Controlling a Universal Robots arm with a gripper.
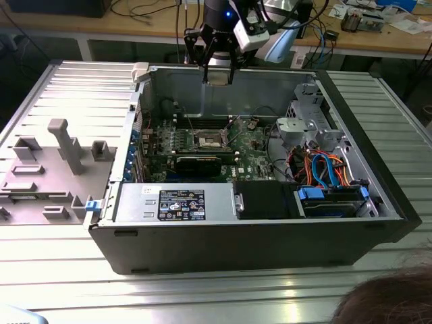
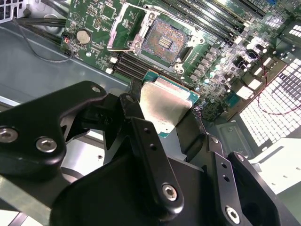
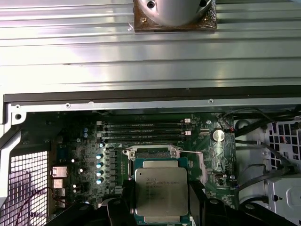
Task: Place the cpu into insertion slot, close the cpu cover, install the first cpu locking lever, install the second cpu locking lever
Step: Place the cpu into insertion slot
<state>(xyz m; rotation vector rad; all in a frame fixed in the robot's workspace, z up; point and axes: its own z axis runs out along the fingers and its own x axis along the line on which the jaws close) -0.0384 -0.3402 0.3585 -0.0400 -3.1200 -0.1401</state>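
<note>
Holding the cpu [image 2: 167, 106] level by two opposite edges in the clamped tool [image 2: 164, 117], high above the board [image 1: 236, 236], open insertion slot [image 2: 164, 42] well apart, roughly beneath.

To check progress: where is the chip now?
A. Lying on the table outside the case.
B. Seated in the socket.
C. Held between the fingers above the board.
C: the chip is gripped between the fingers, and the socket is bare.
</note>
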